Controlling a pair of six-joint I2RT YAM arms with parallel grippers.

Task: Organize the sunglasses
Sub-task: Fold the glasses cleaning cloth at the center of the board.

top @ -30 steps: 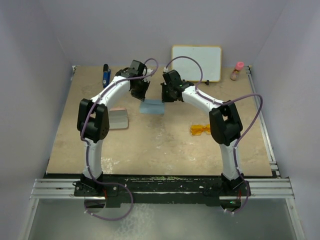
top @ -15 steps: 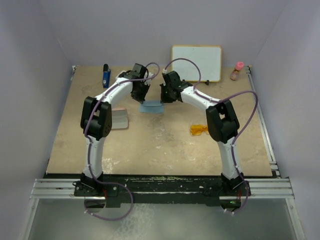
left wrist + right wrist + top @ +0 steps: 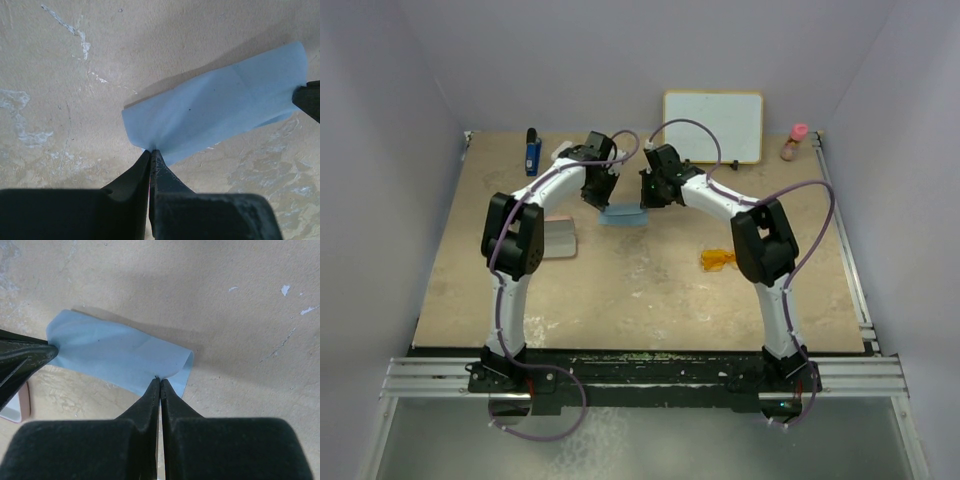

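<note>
Left gripper [image 3: 150, 151], fingers pressed together, pinches the light blue cloth [image 3: 215, 117] at its 9 o'clock end. Right gripper [image 3: 159, 380], likewise closed, pinches its 3 o'clock end. At 4 o'clock from the cloth lie the sunglasses [image 3: 717, 261], long axis 9-to-3, facing unclear, partly behind the right arm [image 3: 760, 245].

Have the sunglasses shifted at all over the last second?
No. The sunglasses lie in the same spot, equally far from the table's right rail, partly behind the right arm's elbow.
</note>
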